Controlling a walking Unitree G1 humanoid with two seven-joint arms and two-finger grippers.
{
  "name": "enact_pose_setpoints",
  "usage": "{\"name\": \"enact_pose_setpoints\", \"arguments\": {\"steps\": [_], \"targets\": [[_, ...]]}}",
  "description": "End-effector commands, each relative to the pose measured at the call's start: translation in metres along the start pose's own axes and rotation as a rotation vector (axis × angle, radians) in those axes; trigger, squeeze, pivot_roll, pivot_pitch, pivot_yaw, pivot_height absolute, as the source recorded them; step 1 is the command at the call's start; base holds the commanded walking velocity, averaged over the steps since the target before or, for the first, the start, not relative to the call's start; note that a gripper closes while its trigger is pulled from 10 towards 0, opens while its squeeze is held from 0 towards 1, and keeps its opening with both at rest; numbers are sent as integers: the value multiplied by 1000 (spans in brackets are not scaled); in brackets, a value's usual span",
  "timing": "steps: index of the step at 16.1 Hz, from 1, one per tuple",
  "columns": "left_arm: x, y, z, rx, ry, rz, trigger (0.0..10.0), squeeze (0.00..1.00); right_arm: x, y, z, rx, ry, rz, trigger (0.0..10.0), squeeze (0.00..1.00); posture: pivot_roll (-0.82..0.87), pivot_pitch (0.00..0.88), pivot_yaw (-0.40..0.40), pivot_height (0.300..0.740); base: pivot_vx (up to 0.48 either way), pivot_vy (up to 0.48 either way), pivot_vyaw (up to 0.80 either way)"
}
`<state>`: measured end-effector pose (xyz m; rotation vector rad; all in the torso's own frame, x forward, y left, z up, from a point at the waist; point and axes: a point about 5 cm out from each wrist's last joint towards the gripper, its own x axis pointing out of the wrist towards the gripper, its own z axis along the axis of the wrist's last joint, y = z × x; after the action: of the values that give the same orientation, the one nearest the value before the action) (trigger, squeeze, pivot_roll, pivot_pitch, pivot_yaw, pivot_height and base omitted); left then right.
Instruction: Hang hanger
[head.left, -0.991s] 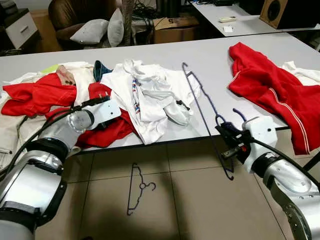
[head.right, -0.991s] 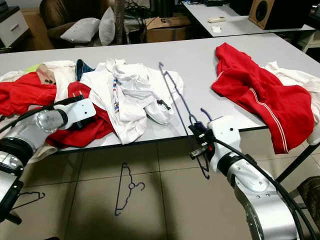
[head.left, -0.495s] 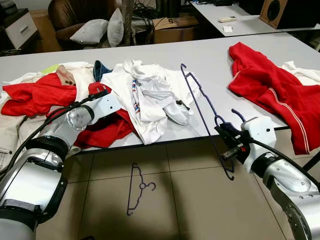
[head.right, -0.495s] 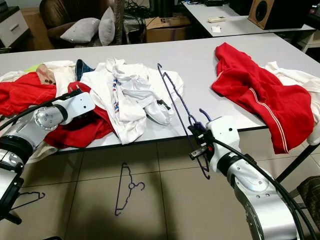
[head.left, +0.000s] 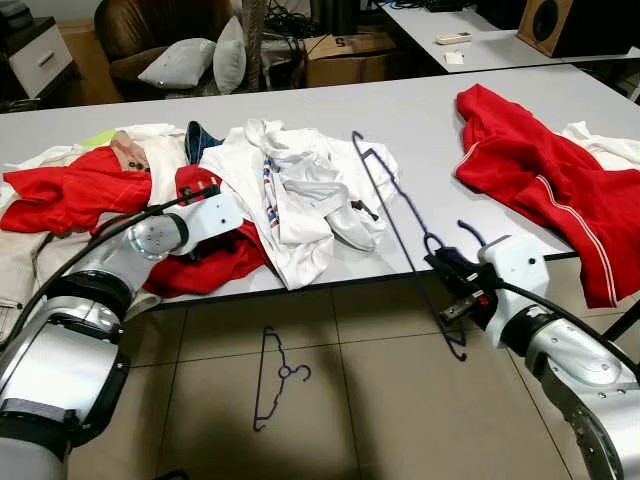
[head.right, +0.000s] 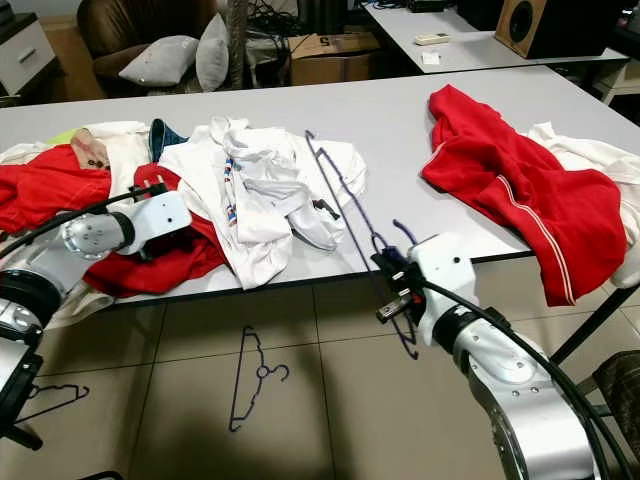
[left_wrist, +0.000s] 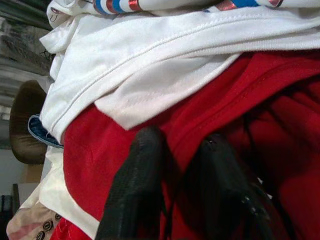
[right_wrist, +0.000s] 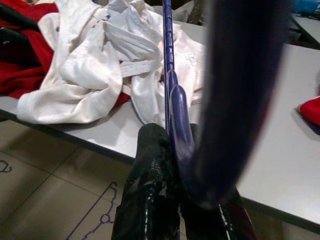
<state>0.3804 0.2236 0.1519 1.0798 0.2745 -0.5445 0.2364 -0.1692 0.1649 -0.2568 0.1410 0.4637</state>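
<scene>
Grey worktop (head.left: 420, 110) is carrying heaps of clothing: a white shirt (head.left: 290, 190) in the middle, a red garment (head.left: 545, 185) at the right and more red cloth (head.left: 70, 190) at the left. Beyond it, a brown chair (head.left: 140, 30) is holding two grey cushions (head.left: 180, 62).

Right tool (head.left: 447, 281) is reaching forward just off the worktop's front edge, clenched on a blue hanger (head.left: 392, 215) near its hook; the hanger is tilting, its upper end leaning over the white shirt and its lower end hanging below the edge. Left tool (left_wrist: 182, 165) is stretching over the red cloth beside the white shirt, its fingers (left_wrist: 137, 175) slightly parted and pressing against the fabric; whether they are pinching any is hard to tell. Another hanger (head.left: 277, 378) is lying on the tiled floor (head.left: 380, 420).
</scene>
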Motion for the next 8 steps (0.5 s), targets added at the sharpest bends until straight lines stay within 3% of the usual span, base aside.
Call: {"name": "enact_pose_setpoints", "arguments": {"steps": [1, 8], "targets": [[-4, 11, 2, 1, -11, 12, 0, 0, 1, 0, 2, -15, -7, 9, 10000, 0, -200, 0, 77, 740, 0, 0, 0], [-5, 8, -1, -74, -33, -17, 0, 0, 4, 2, 1, -19, -13, 26, 10000, 0, -191, 0, 71, 740, 0, 0, 0]]}}
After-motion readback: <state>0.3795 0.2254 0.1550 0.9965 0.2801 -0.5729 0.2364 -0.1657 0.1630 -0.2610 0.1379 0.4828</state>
